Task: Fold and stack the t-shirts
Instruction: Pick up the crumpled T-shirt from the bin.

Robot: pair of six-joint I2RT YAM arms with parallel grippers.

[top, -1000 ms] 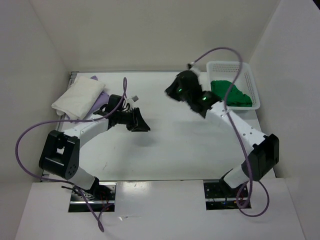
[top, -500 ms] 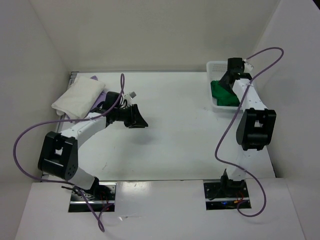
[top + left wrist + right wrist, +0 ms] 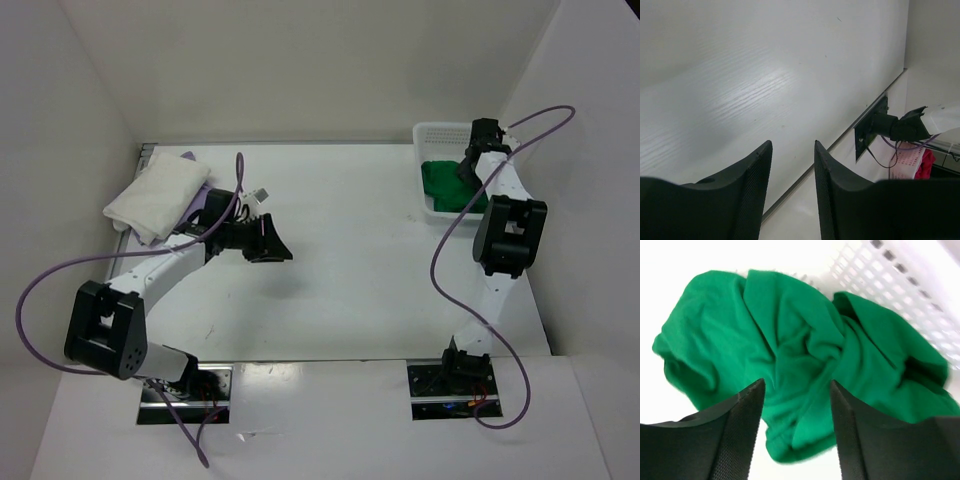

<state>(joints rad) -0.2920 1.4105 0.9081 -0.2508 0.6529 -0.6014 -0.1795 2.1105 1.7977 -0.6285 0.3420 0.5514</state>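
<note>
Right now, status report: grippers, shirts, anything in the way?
Left gripper open, empty, over table. Right gripper open above green shirt, crumpled in basket. White shirt folded on lavender shirt. Nothing in the way.

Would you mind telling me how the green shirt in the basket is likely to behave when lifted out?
The green shirt lies crumpled in soft folds, so it will probably hang limp and unfurl rather than keep its shape. It looks like thin cloth, likely light. Bunched against the basket wall, it may drag on the rim.
</note>
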